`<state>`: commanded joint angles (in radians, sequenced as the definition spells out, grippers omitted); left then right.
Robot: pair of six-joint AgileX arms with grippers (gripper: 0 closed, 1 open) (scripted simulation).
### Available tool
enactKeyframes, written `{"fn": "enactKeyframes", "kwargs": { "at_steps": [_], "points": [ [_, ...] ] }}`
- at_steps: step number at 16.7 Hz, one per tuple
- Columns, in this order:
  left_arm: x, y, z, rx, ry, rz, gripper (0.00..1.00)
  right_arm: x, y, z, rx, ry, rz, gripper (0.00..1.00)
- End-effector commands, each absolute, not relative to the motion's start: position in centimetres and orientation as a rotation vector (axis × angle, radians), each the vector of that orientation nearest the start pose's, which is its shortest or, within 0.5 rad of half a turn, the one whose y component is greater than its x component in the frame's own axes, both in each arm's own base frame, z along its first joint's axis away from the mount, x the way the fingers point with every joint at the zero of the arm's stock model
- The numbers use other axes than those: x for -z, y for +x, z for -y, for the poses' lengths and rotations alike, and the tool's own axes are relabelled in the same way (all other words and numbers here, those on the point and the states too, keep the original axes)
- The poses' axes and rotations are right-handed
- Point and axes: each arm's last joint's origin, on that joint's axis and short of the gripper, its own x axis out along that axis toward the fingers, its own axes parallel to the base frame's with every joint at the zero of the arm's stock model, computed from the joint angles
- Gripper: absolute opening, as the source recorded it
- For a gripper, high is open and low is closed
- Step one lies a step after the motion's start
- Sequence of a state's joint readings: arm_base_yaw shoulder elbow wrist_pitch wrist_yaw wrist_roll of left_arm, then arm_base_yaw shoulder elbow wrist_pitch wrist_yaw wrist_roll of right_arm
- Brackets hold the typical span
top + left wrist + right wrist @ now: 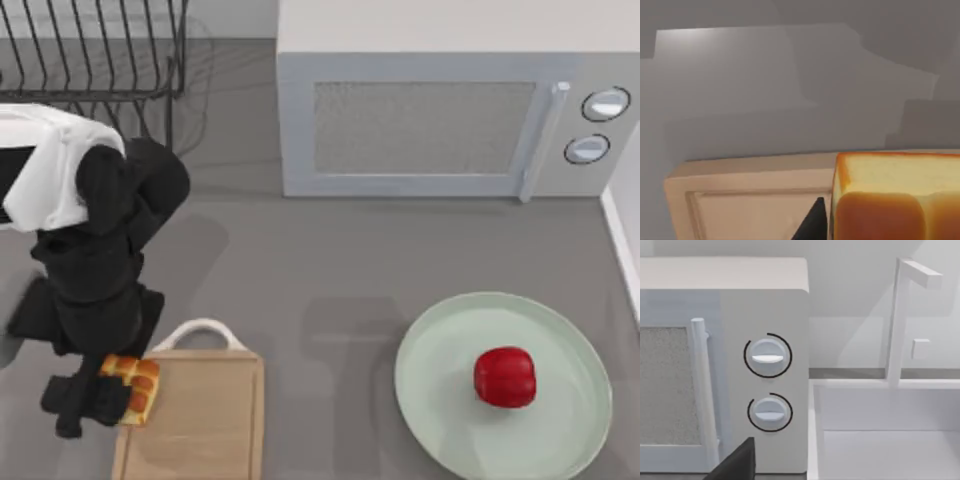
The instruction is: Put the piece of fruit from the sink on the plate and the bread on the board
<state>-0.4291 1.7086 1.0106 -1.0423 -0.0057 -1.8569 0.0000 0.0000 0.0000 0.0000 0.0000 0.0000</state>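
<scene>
Red fruit sits on the pale green plate, a little right of the plate's middle, at the table's right side. Plate lies flat on the grey table, well apart from the board.

Left gripper at the table's lower left, black arm reaching down over the board's left edge. It is clamped on the bread: golden-brown rolls pinched between the dark fingers, the block tilted, overlapping the far-left corner area of the board. Whether the bread touches the wood or hangs just above it, cannot tell. In the left wrist view the bread is close up, pale side and glossy tops showing, with the board's grooved edge just under and beside it and one dark fingertip against the loaf.

Board's white loop handle points toward the microwave at the back. Black wire rack at back left.

Right wrist view faces the microwave's two dials and the white sink with its tap. A dark finger of the right gripper shows at the edge; its state cannot be told.
</scene>
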Motion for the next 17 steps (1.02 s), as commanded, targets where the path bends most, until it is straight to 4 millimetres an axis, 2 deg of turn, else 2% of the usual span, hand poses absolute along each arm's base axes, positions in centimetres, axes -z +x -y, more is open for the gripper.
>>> {"fn": "enactKeyframes", "kwargs": {
  "at_steps": [4,8,17],
  "points": [
    [-16.8,23.5,13.8,-1.258,-1.109,-1.244,0.00,-16.0,10.6,0.1,0.000,0.000,0.000,1.00],
    [-18.2,22.8,15.3,-1.231,-1.198,-1.196,0.00,-16.0,10.6,0.1,0.000,0.000,0.000,1.00],
    [-17.8,22.8,15.3,-1.231,-1.203,-1.194,0.00,-16.0,10.6,0.1,0.000,0.000,0.000,1.00]
  ]
}}
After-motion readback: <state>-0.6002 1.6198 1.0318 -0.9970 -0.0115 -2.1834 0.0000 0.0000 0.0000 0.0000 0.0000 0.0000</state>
